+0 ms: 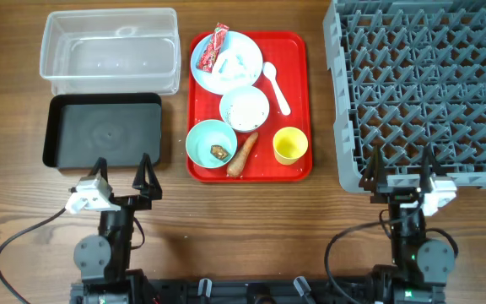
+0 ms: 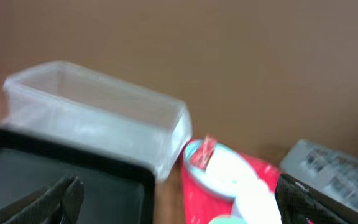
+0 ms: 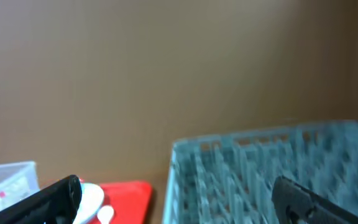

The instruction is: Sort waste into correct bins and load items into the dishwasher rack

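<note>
The left gripper (image 1: 123, 169) and right gripper (image 1: 402, 165) gape wide, holding nothing (1 by the black bin (image 1: 104, 131), 1 at the rack (image 1: 420, 84)); a yellow cup (image 1: 290, 145) sits on the tray (image 1: 298, 63).

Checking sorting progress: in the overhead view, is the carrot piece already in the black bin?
No, the carrot piece lies on the red tray, outside the black bin.

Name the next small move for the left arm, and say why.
Probably reach the left gripper forward over the black tub toward the red wrapper. The gripper is open and empty at the near edge, and the wrapper lies exposed on the blue plate at the left of the red tray, nearest that arm.
</note>
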`<state>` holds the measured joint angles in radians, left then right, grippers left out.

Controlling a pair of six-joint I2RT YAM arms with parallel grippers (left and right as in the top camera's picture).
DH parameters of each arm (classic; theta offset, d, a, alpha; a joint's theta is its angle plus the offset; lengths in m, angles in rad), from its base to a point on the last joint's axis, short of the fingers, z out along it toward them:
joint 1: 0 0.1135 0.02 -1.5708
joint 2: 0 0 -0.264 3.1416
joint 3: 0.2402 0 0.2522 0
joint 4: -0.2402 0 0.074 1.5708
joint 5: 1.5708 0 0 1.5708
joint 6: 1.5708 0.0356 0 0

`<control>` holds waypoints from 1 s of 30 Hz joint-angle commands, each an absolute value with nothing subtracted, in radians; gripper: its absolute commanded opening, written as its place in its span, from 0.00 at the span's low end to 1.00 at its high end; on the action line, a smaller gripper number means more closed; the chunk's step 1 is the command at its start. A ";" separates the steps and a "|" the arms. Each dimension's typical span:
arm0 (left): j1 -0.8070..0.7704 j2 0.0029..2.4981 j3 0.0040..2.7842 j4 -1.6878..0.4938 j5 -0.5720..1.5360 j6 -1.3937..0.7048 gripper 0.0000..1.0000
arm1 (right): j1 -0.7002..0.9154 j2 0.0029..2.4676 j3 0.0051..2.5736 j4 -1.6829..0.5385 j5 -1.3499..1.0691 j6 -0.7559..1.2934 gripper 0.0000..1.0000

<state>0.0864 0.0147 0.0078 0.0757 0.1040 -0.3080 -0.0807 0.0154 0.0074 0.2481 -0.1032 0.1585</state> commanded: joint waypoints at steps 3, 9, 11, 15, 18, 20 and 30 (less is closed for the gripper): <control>0.085 0.017 0.065 0.131 0.137 -0.291 1.00 | -0.076 0.029 0.120 0.276 -0.212 0.047 1.00; 0.085 0.205 0.360 -0.029 0.160 -0.155 1.00 | -0.076 0.254 0.365 0.234 -0.286 -0.036 1.00; 0.085 0.322 0.483 -0.089 0.165 -0.155 1.00 | -0.076 0.368 0.463 0.205 -0.336 -0.056 1.00; 0.079 0.654 0.817 -0.273 0.221 -0.109 1.00 | -0.076 0.628 0.732 0.059 -0.419 -0.064 1.00; 0.056 0.939 1.123 -0.467 0.285 -0.056 1.00 | -0.076 0.814 0.980 -0.150 -0.448 -0.091 0.99; 0.020 1.140 1.364 -0.635 0.287 -0.015 1.00 | -0.076 0.941 1.177 -0.353 -0.447 -0.123 1.00; -0.186 2.019 2.251 -1.014 0.288 0.041 1.00 | -0.076 1.289 1.543 -0.825 -0.449 -0.051 1.00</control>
